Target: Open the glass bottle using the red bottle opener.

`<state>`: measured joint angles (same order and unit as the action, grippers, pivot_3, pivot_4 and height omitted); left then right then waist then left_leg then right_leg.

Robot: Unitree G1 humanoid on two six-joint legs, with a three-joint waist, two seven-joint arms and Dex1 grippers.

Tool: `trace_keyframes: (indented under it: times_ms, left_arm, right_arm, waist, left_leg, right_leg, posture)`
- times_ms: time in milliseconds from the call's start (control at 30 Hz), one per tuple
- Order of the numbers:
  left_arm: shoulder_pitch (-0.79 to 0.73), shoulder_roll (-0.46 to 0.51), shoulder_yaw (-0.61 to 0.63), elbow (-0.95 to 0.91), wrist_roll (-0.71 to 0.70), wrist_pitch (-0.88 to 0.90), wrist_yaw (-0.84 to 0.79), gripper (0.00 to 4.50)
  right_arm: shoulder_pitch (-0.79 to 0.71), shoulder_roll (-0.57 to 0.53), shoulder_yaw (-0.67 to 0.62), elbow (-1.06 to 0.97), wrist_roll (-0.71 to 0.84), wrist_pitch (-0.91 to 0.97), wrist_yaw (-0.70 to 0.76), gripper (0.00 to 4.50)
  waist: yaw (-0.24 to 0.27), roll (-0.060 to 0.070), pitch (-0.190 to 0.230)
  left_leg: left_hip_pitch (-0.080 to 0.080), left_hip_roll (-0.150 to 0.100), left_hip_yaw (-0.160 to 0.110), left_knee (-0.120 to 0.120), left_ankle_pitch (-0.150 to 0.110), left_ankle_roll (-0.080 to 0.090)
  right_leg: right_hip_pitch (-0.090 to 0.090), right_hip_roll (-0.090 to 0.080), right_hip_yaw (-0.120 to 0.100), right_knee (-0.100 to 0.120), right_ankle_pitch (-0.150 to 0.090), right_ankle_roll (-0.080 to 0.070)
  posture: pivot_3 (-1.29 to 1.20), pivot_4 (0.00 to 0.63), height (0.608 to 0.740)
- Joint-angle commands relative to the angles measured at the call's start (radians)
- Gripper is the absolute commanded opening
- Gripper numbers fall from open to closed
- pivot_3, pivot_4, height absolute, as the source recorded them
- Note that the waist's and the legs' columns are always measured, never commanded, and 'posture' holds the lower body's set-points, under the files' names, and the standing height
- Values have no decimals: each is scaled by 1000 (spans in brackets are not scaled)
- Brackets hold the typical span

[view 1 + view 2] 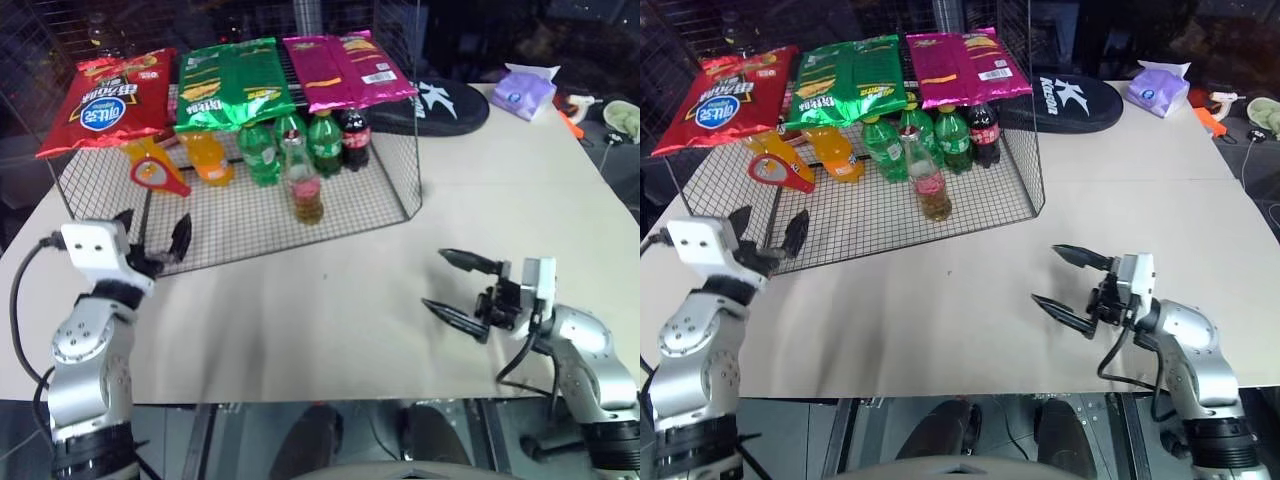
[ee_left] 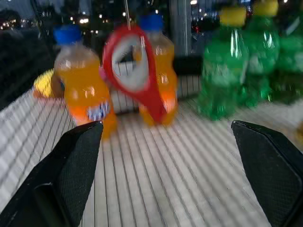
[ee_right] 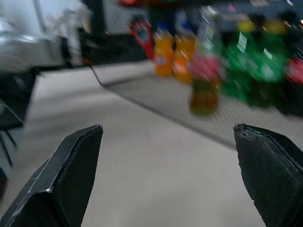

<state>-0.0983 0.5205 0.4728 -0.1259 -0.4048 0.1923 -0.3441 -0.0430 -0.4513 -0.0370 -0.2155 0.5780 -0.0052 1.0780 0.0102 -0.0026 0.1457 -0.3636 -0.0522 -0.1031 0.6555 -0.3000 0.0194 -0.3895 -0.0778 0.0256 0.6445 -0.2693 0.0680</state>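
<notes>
The glass bottle (image 1: 303, 185) stands upright on the wire-mesh rack's floor (image 1: 250, 230), holding amber liquid, with a red label around its middle. It also stands in the right wrist view (image 3: 204, 85). The red bottle opener (image 1: 155, 172) sits at the rack's left, ring head up, in front of the orange bottles (image 2: 85, 90); the left wrist view faces it (image 2: 132, 71). My left gripper (image 1: 155, 222) is open at the rack's front left edge, short of the opener. My right gripper (image 1: 434, 279) is open over the bare table, pointing left, well to the right of the bottle.
Green soda bottles (image 1: 265, 150) and a cola bottle (image 1: 356, 138) stand behind the glass bottle. Red, green and pink snack bags (image 1: 235, 80) lie on the rack's top. A black bag (image 1: 440, 105) and a purple tissue pack (image 1: 523, 92) lie at the back right.
</notes>
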Motion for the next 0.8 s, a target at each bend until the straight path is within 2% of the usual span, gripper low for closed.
trace_keyframes:
  times_ms: [33,233,367,500,533,600,633,733,767,800]
  left_arm:
    - [-81,65,26,109,-3,-8,-38,4500]
    - [-258,132,-11,322,26,-75,-114,4500]
    - [-328,129,-9,374,5,-92,-154,4500]
    - [-332,115,-17,402,22,-107,-162,3410]
    - [-329,111,-21,408,25,-107,-165,2799]
    - [-328,106,-23,413,20,-103,-171,1974]
    - [-328,106,-24,415,17,-101,-175,1424]
    - [-326,106,-24,421,9,-91,-181,268]
    - [-325,107,-22,424,5,-86,-184,39]
    - [-324,107,-19,424,0,-80,-189,39]
  right_arm:
    - [-46,21,1,-69,15,21,-58,4460]
    - [-59,26,12,-94,1,44,-99,4460]
    - [-47,17,0,-95,-9,40,-115,4460]
    - [-30,20,-6,-93,-18,26,-125,4500]
    - [-28,21,-6,-92,-19,23,-128,4500]
    - [-26,23,-5,-92,-20,19,-131,4500]
    - [-25,23,-4,-92,-20,18,-131,4500]
    - [-30,24,-2,-84,-16,11,-122,4500]
    - [-33,24,-3,-80,-14,9,-117,4500]
    - [-38,23,-3,-76,-10,9,-110,4500]
  waist:
    - [-1,0,0]
    - [-2,-1,0]
    - [-5,-2,0]
    - [-20,-2,0]
    - [-23,-2,0]
    - [-26,-2,0]
    - [-26,-2,0]
    - [-25,-2,0]
    - [-24,-2,0]
    - [-21,-2,0]
  left_leg:
    - [-1,0,0,0,0,0]
    - [-5,0,0,0,1,-1]
    - [-6,0,0,3,1,-1]
    - [-6,0,0,3,1,-1]
    - [-6,0,0,3,1,-1]
    - [-6,0,0,4,1,-1]
    - [-6,0,0,5,1,-1]
    - [-7,0,0,9,1,-1]
    - [-7,0,0,10,1,-1]
    - [-7,0,0,11,1,-1]
  right_leg:
    - [-2,0,0,0,0,0]
    - [-7,1,0,1,0,0]
    - [-7,1,-1,2,0,0]
    - [-7,1,0,3,0,0]
    - [-7,1,0,4,0,0]
    - [-7,1,0,5,0,0]
    - [-7,1,0,6,0,0]
    - [-8,1,0,10,0,0]
    - [-8,1,1,12,0,0]
    - [-7,1,1,13,0,0]
  posture:
    - [0,150,740]
    - [0,150,740]
    - [0,150,740]
    - [0,150,740]
    - [0,150,740]
    - [0,150,740]
    - [0,150,740]
    - [0,150,740]
    - [0,150,740]
    - [0,150,740]
